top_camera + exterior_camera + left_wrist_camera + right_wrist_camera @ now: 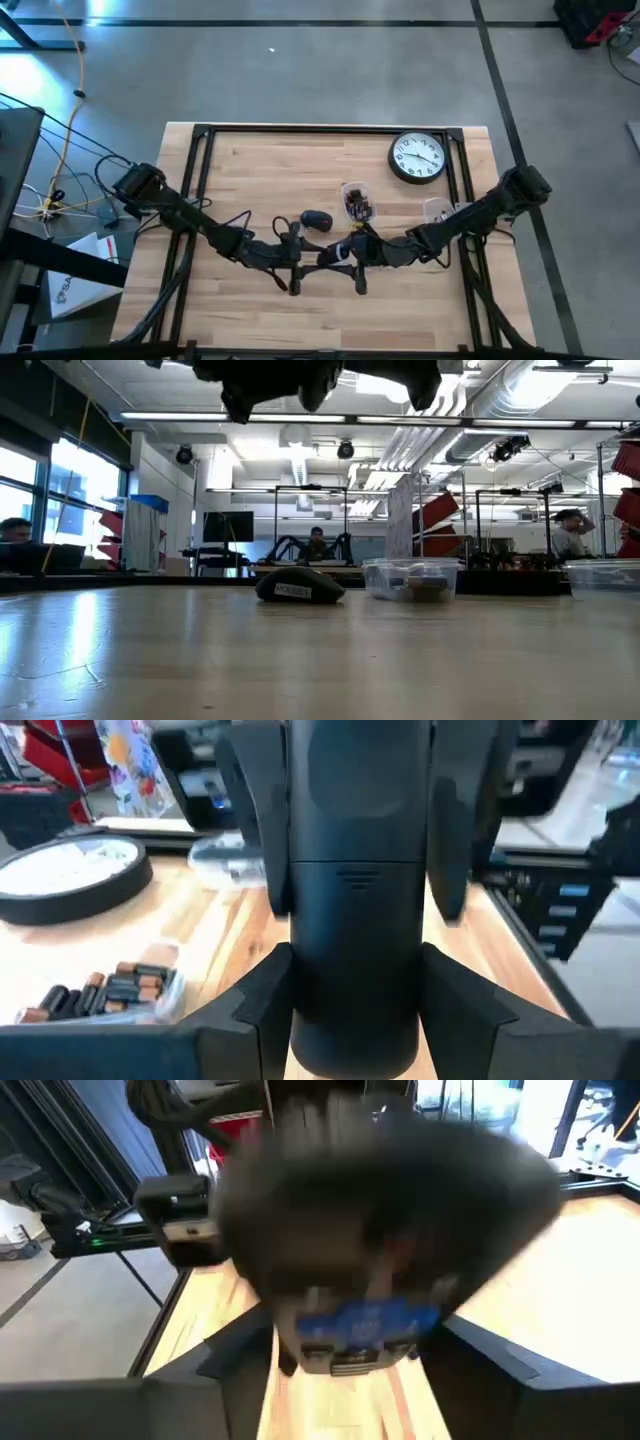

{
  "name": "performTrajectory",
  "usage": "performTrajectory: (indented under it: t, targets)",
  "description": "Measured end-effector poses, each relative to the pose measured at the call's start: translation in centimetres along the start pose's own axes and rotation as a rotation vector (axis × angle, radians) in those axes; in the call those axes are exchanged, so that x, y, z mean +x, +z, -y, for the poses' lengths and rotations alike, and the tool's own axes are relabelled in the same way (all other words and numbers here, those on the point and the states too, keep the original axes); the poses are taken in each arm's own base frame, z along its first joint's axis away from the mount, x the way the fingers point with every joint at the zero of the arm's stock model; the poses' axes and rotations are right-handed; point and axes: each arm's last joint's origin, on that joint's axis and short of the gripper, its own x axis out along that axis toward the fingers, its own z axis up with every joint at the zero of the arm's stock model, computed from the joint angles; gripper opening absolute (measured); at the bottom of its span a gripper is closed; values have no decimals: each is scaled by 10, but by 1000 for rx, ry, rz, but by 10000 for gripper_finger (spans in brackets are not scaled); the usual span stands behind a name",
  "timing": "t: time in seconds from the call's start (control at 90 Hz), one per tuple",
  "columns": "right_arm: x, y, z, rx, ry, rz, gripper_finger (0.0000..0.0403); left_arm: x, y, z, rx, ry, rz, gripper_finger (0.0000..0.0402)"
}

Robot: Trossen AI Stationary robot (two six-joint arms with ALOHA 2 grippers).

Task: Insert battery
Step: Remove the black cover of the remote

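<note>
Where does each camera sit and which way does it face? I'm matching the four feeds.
High: overhead, straight down on the table; both arms show.
Low: table height, looking across at the mouse and battery tub; arms hang overhead.
Left wrist: past the left gripper, shut on a remote.
Right wrist: blurred dark object close up.
Shared: the clock in high and left wrist views.

On the bench (260,150), the wall clock (416,158) lay near the far right corner. The tub of batteries (356,200) sat nearer the middle, with the computer mouse (316,220) just to its left. A second tub (437,210) lay right of the batteries, below the clock. Both arms met over the bench's middle front.
</note>
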Motion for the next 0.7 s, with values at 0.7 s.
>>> performTrajectory:
  t: [0.7]
  targets:
    - [13, -2, 5, -6, 4, 59, 233, 5, 3, -4, -21, -64, 29, 146]
